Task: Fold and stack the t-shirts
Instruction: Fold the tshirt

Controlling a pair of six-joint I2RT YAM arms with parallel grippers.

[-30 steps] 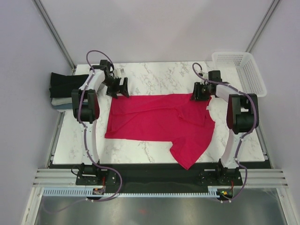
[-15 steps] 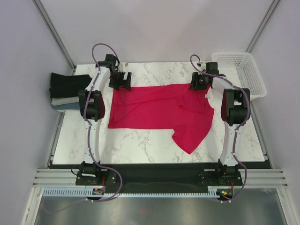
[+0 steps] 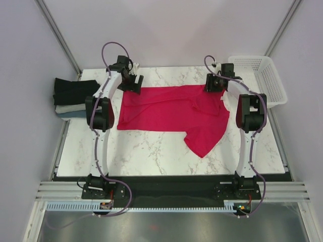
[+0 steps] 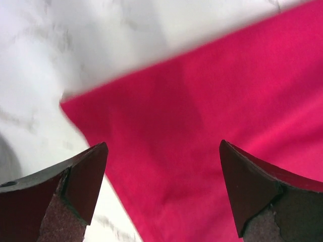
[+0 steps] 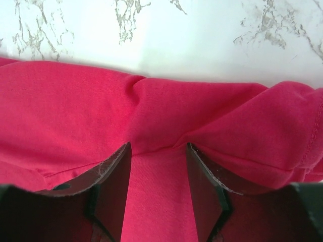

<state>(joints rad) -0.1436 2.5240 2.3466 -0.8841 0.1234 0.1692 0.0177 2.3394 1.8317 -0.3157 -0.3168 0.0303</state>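
Note:
The crimson-red t-shirt (image 3: 171,113) lies spread on the marble table, with one sleeve pointing toward the near edge. My left gripper (image 3: 135,84) is at the shirt's far left corner. In the left wrist view the left gripper (image 4: 162,145) is wide open above the red cloth (image 4: 227,101), holding nothing. My right gripper (image 3: 213,85) is at the shirt's far right edge. In the right wrist view the right gripper (image 5: 158,146) is half open at a puckered fold of the shirt (image 5: 75,101). Folded shirts, black (image 3: 70,89) over pale (image 3: 68,108) and blue, are stacked at the left.
A white mesh basket (image 3: 257,75) stands at the far right corner. The stack of folded shirts sits on the table's left edge. Bare marble (image 3: 151,151) shows between the shirt and the near edge. Grey walls close in behind the table.
Both grippers have moved toward the far edge, and the red shirt has slid that way with them. It now lies stretched flatter.

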